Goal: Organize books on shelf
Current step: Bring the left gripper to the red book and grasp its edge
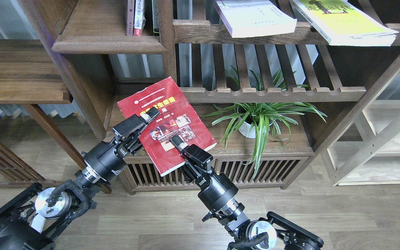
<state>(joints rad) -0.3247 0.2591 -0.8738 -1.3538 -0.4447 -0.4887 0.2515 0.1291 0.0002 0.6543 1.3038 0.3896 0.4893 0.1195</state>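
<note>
The dark red book (pixel 167 121) with yellow title and photos is held tilted in front of the bookcase, above the lower drawer-topped board. My left gripper (pixel 148 116) is shut on its left edge. My right gripper (pixel 176 141) is shut on its near edge. The white book (pixel 255 17) and the yellow-green book (pixel 346 21) lie on the upper slatted rack at the top right. The solid dark-brown shelf (pixel 108 44) with the moulded lip is at the upper left, holding thin upright volumes (pixel 135 17).
A potted spider plant (pixel 259 118) stands on the lower board to the right of the red book. An upright post (pixel 167 41) divides the shelf from the slatted racks (pixel 273 93). A separate wooden ledge (pixel 19 73) is at the far left.
</note>
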